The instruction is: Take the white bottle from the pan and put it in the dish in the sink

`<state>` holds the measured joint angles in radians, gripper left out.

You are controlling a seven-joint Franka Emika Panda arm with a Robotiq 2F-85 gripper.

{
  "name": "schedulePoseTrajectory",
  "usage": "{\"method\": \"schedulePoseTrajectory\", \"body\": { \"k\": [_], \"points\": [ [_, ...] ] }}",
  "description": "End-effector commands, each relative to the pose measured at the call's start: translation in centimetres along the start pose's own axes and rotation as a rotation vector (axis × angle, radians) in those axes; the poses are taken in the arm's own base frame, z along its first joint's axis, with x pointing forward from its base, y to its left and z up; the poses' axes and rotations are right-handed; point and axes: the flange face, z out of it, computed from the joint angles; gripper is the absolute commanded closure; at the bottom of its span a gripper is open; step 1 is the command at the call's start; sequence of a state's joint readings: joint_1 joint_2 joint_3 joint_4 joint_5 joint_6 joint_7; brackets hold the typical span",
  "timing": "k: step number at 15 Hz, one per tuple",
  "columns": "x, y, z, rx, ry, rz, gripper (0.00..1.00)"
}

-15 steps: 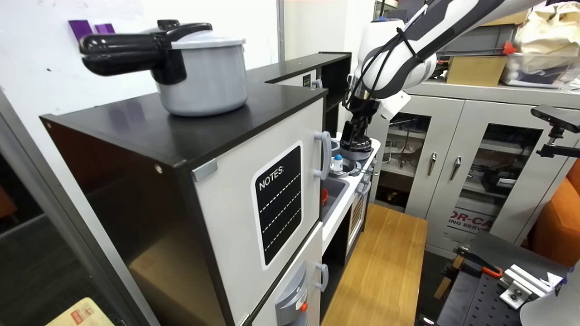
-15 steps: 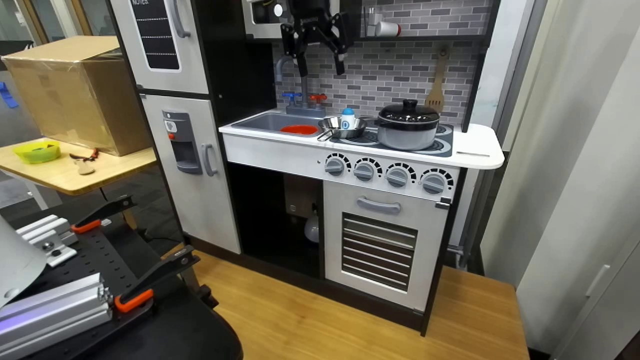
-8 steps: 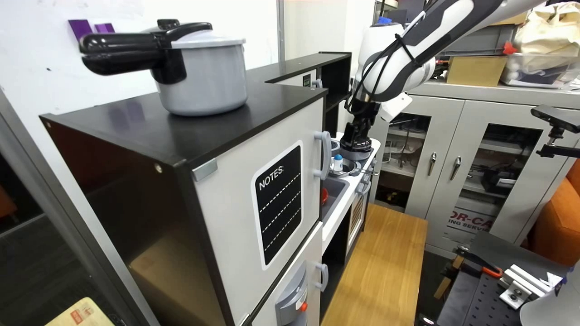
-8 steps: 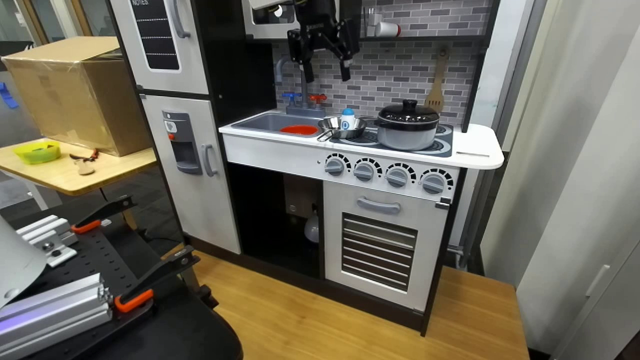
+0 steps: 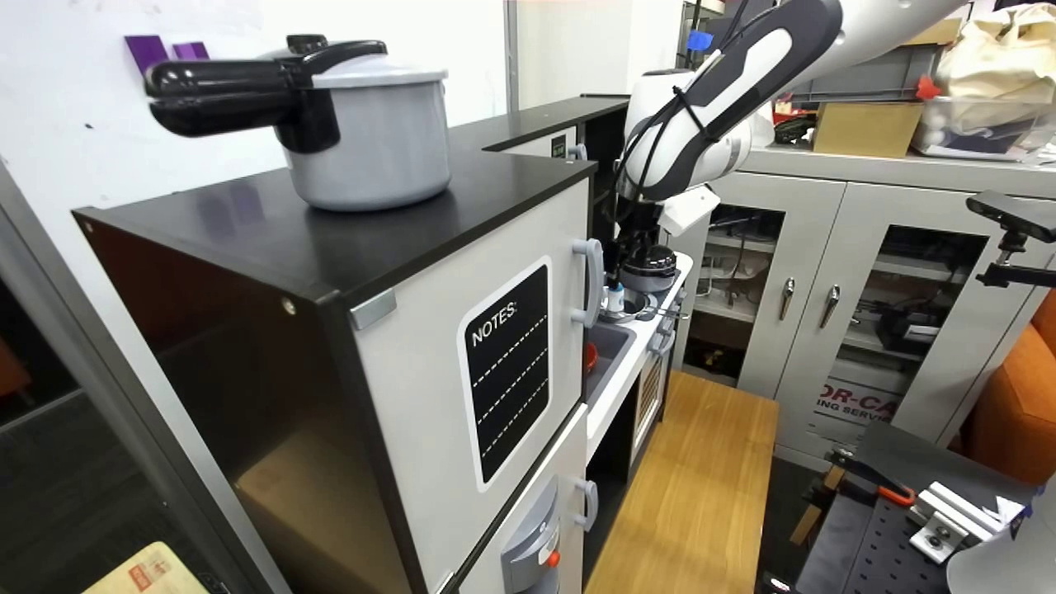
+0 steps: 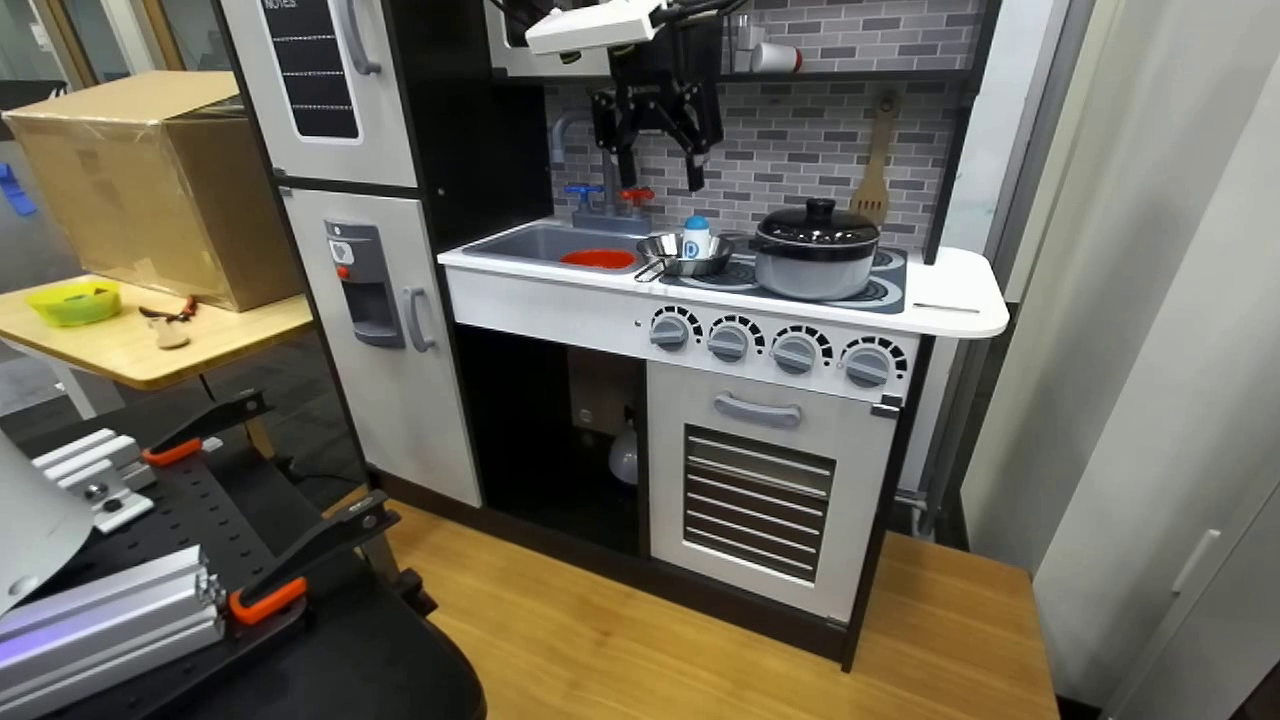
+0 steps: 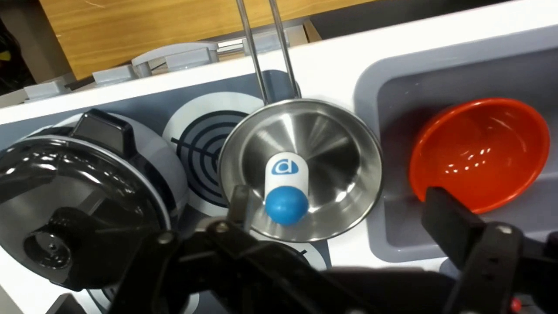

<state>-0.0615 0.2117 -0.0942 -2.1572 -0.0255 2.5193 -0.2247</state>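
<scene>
In an exterior view we are holding our white arm point(image 5: 734, 103) aslant from two o'clock, its gripper point(image 6: 661, 184) pointing down, the jaws standing wide apart around nothing. In the wrist view the lidded pot point(image 7: 100, 183) is crowding the pan point(image 7: 327, 174) from nine o'clock, and the red dish point(image 7: 484, 144) is resting in the sink point(image 7: 401, 222) at three. We are seeing the white bottle point(image 7: 286, 181) standing in the pan, below the gripper, at ten o'clock from its jaws' midpoint.

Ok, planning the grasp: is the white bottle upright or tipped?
Upright: the white bottle stands in the pan, its blue cap uppermost.
</scene>
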Motion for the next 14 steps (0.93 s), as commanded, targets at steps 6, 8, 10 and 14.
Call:
{"method": "schedulePoseTrajectory", "body": {
  "k": [6, 8, 10, 14],
  "points": [
    [2.1, 1.6, 1.8, -0.024, -0.028, -0.023, 0.0],
    [1.8, 1.4, 2.3, -0.036, -0.049, -0.039, 0.0],
    [1.5, 1.3, 2.6, -0.041, -0.065, -0.043, 0.0],
    [1.6, 1.2, 3.2, -0.053, -0.078, -0.05, 0.0]
  ]
}}
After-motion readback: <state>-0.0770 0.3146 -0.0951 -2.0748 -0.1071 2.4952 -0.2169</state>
